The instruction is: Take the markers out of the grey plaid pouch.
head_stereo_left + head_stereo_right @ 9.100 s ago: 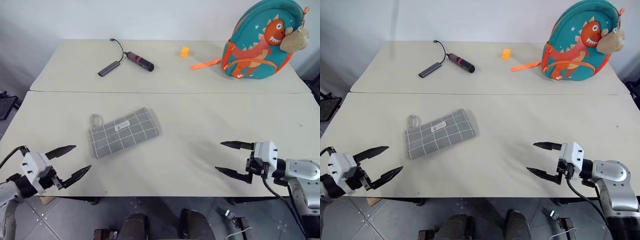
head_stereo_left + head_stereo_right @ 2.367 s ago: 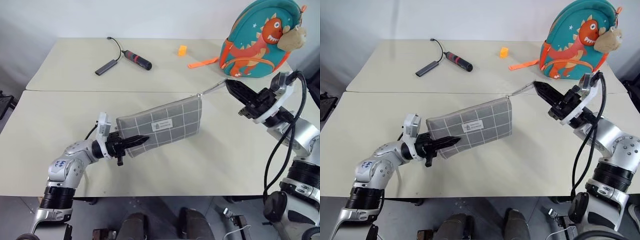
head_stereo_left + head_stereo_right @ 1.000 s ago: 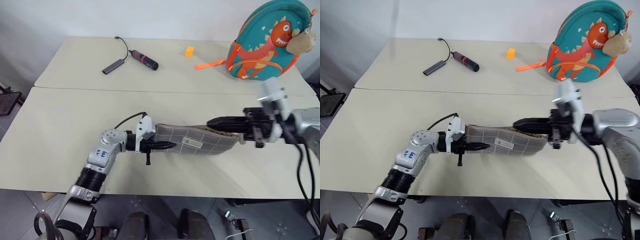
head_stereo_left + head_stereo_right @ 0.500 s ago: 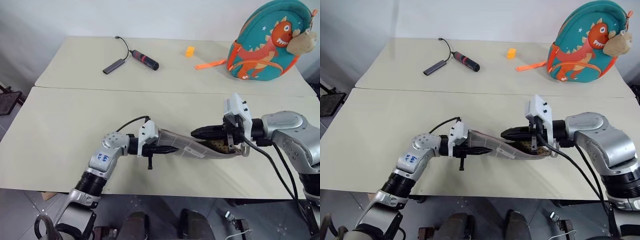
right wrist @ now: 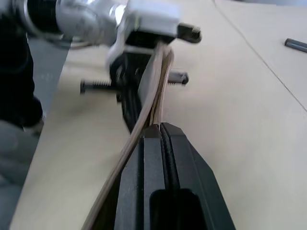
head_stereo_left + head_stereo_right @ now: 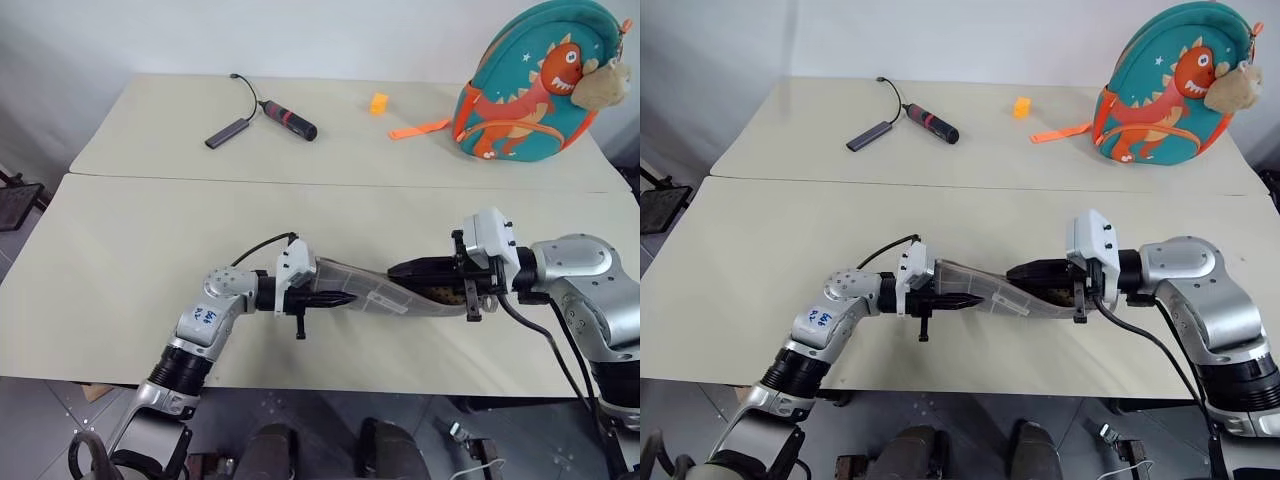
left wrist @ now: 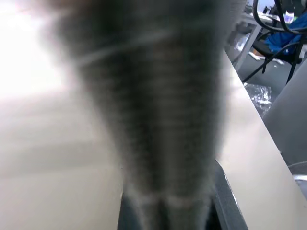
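The grey plaid pouch (image 6: pixel 372 289) hangs just above the front table, held out by my left gripper and sagging toward its right end. My left gripper (image 6: pixel 338 298) is shut on its left end; the fabric sits right in front of the left wrist camera as the pouch (image 7: pixel 158 96). My right gripper (image 6: pixel 398 269) points left and is shut on nothing in the pouch's open mouth, and the right wrist view shows nothing between the fingertips (image 5: pixel 152 132). Brownish lining (image 6: pixel 440 294) shows at the open right end. The markers are hidden.
On the far table stand a teal dinosaur backpack (image 6: pixel 535 85) at the right, an orange strap (image 6: pixel 418 129) and a small orange block (image 6: pixel 378 102). A black-and-red cylinder (image 6: pixel 287 118) with a cable and a grey adapter (image 6: pixel 228 132) lie at the far left.
My right gripper has rolled and sunk a little at the pouch's mouth. The pouch still sags and shows its lining. The left gripper has kept still.
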Tool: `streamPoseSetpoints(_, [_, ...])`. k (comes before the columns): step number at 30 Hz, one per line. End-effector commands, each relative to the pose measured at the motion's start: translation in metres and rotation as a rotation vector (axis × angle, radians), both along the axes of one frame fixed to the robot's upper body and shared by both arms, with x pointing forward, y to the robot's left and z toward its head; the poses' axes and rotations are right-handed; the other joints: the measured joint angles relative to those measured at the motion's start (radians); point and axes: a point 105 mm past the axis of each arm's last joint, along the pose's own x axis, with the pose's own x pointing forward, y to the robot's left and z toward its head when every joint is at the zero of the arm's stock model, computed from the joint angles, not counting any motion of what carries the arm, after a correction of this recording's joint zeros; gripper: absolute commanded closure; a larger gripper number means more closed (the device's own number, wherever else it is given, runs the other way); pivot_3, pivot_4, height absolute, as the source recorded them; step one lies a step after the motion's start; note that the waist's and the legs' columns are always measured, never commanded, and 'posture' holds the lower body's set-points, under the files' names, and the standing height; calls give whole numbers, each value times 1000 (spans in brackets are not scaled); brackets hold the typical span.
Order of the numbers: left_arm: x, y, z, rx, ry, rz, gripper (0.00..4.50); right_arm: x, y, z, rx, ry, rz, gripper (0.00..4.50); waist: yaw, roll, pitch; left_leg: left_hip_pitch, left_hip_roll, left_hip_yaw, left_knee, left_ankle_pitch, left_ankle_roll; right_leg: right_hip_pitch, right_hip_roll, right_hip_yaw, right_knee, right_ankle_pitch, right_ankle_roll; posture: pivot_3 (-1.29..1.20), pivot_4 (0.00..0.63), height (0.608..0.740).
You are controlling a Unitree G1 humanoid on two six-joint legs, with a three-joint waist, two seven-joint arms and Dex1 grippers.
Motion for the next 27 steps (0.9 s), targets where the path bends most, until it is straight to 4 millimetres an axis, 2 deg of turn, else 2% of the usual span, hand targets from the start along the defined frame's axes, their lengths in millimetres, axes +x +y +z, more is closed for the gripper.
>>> streamPoseSetpoints(1, [1,6,-4,13,22,27,4500,-1,-7,4,-14,-56,9,4457,0,0,0,0,0,0,0,0,0,0,0,0,0,0,0,0,150,740])
streamPoseSetpoints(4, [1,6,-3,13,11,26,4500,2,-12,-3,-74,-54,-8,4457,0,0,0,1,0,0,1,0,0,1,0,0,0,0,0,0,150,740])
streamPoseSetpoints(8, [3,5,-1,8,10,28,4500,0,-17,-20,-238,1,9,4457,-1,0,0,1,0,0,2,0,0,2,0,0,1,0,0,0,150,740])
streamPoseSetpoints(12, [3,3,1,-2,16,28,4500,-9,-4,-13,-324,20,46,4457,-2,0,0,1,1,0,2,0,0,1,0,0,1,0,0,0,150,740])
streamPoseSetpoints(21, [0,-2,2,-14,2,26,4500,-10,19,-6,-405,-13,35,4457,-1,0,0,1,1,-10,4,0,0,2,0,0,1,0,0,0,150,740])
streamPoseSetpoints(27, [0,-6,2,-23,1,26,4500,8,29,-9,-454,-50,-78,4457,0,0,0,1,1,-10,4,0,0,2,0,0,2,0,0,0,150,740])
